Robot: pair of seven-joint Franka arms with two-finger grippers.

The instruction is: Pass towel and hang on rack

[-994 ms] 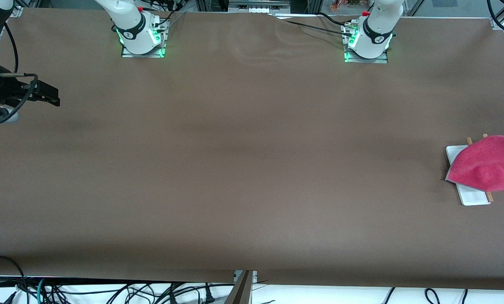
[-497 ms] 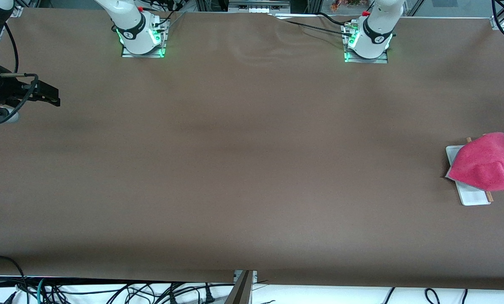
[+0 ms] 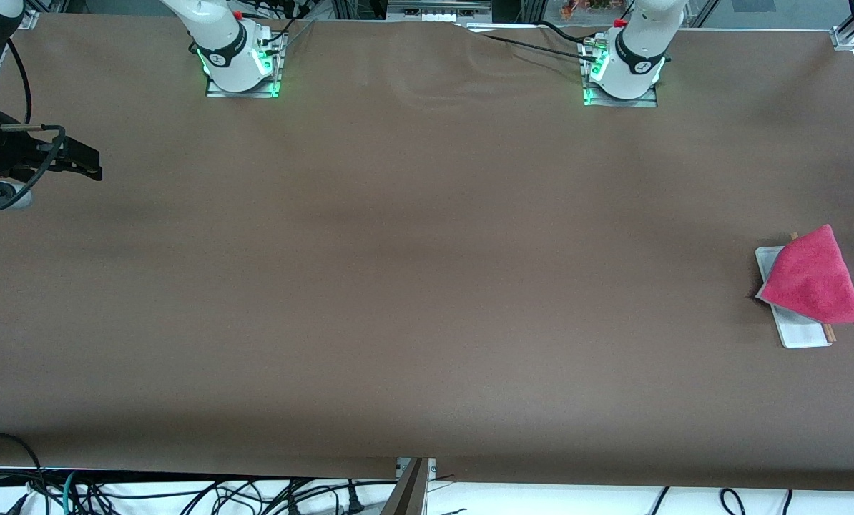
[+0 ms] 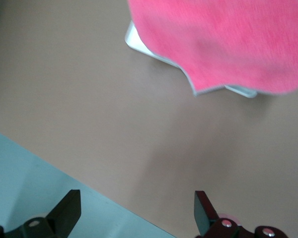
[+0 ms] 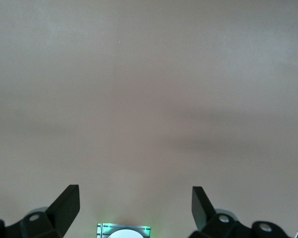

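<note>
Pink towel (image 3: pixel 815 280) draped on rack (image 3: pixel 799 330) — left end effector (image 4: pixel 134 213) spread above, right end effector (image 5: pixel 134 210) spread, waiting

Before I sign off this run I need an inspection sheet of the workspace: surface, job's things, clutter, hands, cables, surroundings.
Surface: brown table cover, some wrinkles near the arm bases.
Job's things: the towel is draped over the rack at the left arm's end of the table; the white base and two rod ends show from under it.
Clutter: nothing seen.
Hands: left hand open, holding nothing, above the table edge beside the rack; right hand open, holding nothing, waiting at the right arm's end of the table.
Cables: a black cable runs to the left arm's base; a tangle lies below the table's near edge.
Surroundings: metal framing above the bases.
</note>
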